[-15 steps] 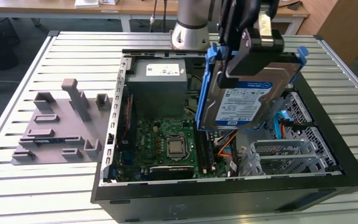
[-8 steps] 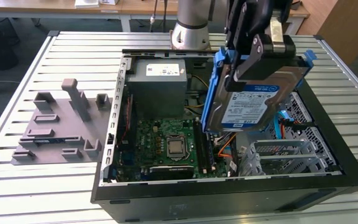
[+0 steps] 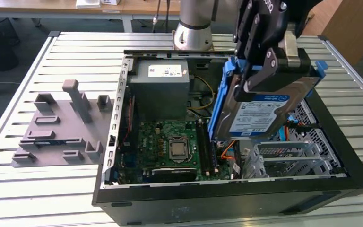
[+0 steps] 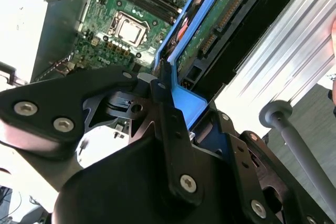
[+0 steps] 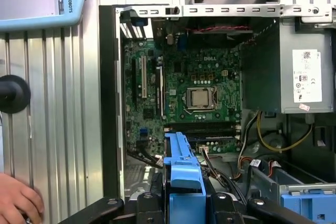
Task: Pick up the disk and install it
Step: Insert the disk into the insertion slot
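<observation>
**A:** Exterior view first: what room is there?

**B:** The open case (image 3: 232, 201) sits on the slatted counter (image 3: 55, 189). The disk (image 3: 263, 111) hangs tilted over the case's open side, above the drive cage (image 3: 295, 158). The gripper (image 3: 273, 71) is clamped on its upper end. It has a silver body, a blue-and-white label and a blue frame.

**A:** Second wrist view?

**B:** The frame's blue edge sits between the fingers (image 4: 168, 119), with the motherboard (image 4: 126, 24) beyond.

**A:** First wrist view?

**B:** A hand (image 5: 18, 200) lies over the counter, apart from the case wall.
</observation>
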`<state>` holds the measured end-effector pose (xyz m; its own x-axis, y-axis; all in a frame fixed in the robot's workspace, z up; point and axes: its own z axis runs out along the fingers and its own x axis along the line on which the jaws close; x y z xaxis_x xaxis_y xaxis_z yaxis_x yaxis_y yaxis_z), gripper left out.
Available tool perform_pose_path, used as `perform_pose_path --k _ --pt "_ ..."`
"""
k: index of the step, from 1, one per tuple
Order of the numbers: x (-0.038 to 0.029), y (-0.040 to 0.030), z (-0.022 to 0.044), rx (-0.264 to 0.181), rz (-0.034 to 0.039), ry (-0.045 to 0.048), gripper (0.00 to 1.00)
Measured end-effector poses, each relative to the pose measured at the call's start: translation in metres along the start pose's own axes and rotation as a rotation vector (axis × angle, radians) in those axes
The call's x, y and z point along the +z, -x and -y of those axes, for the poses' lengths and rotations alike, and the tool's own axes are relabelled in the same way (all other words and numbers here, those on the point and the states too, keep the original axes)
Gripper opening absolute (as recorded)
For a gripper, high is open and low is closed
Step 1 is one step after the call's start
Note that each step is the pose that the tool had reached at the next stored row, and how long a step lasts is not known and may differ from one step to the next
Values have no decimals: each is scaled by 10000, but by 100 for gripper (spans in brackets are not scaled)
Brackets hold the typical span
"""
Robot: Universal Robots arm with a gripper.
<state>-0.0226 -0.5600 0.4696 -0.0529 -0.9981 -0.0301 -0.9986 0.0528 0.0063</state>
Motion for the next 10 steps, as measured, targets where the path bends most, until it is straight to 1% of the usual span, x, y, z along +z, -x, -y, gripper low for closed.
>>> perform_pose_path --k 2,4,5,6,10 --pt "13 -2 58 1 2 0 36" --pt "24 -11 95 1 -1 1 36" --pt "45 -64 127 2 2 0 36" --pt "59 -66 164 1 2 0 36" --pt "81 -63 230 1 0 0 36"
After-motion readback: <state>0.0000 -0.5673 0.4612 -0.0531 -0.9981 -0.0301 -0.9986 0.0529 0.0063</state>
